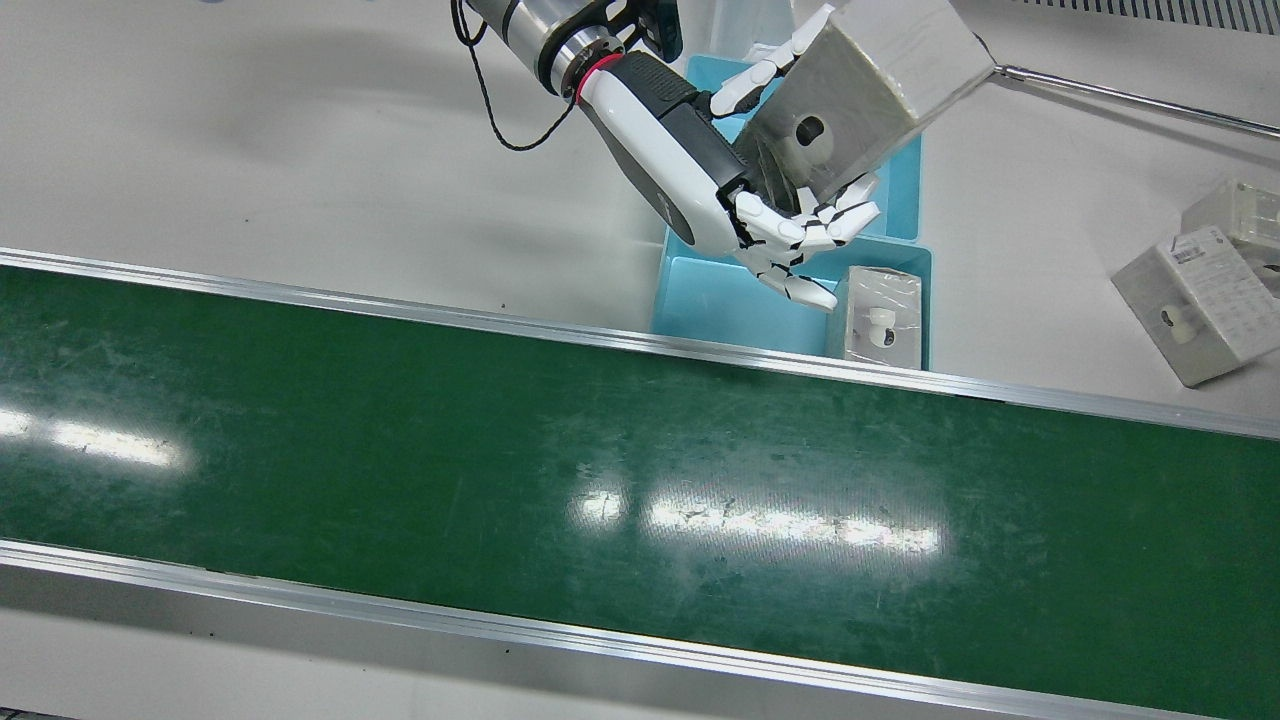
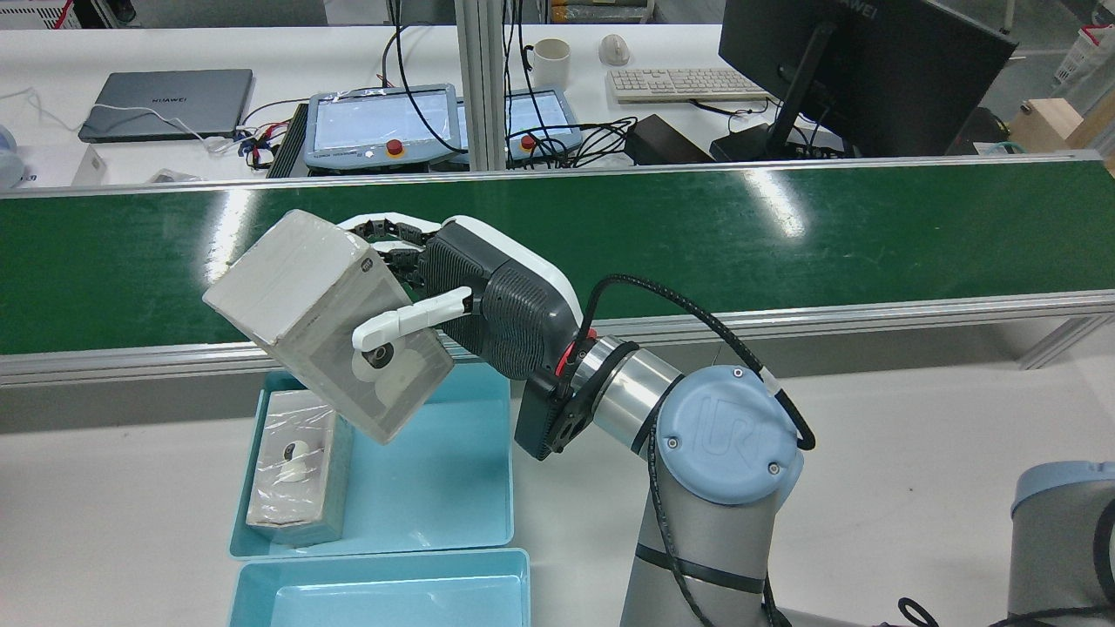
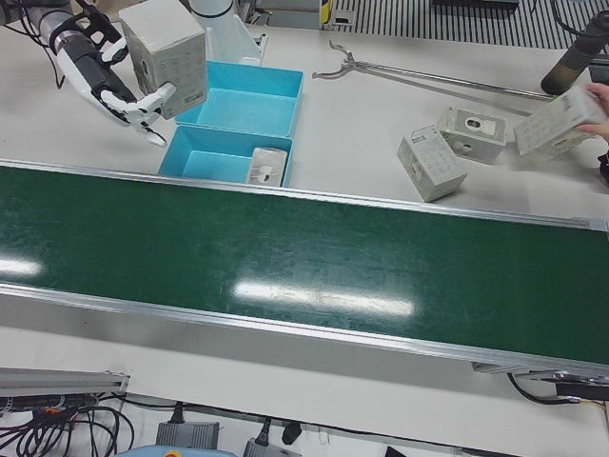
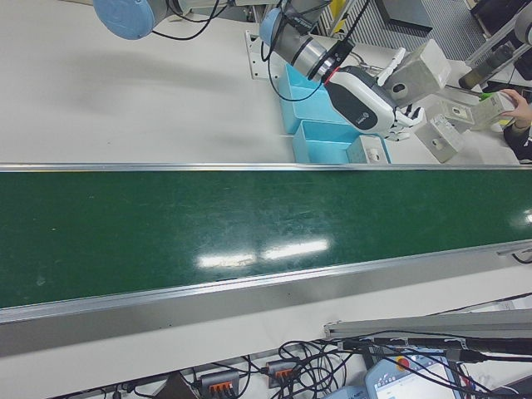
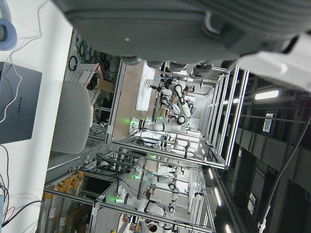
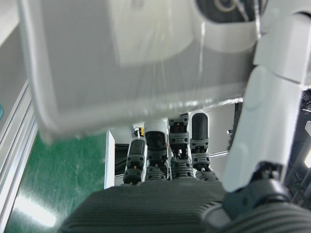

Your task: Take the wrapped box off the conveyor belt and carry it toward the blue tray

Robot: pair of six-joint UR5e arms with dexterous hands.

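Note:
My right hand (image 1: pixel 725 175) is shut on the wrapped box (image 1: pixel 865 85), a grey film-wrapped carton with a round window. It holds the box tilted in the air above the blue tray (image 1: pixel 715 300), off the green conveyor belt (image 1: pixel 600 460). The rear view shows the hand (image 2: pixel 492 296) gripping the box (image 2: pixel 318 322) over the tray (image 2: pixel 453 488). The right hand view shows the box (image 6: pixel 136 63) against the fingers (image 6: pixel 177 145). My left hand (image 5: pixel 184 24) shows only in its own view, as a grey palm edge with nothing in it.
Another wrapped box (image 1: pixel 882 315) lies in the near blue tray. A second blue tray (image 1: pixel 900 190) sits behind it. Loose boxes (image 1: pixel 1195 300) lie on the white table to the right, near a metal rod (image 1: pixel 1130 97). A person's hand holds a box (image 3: pixel 561 119) at the far right.

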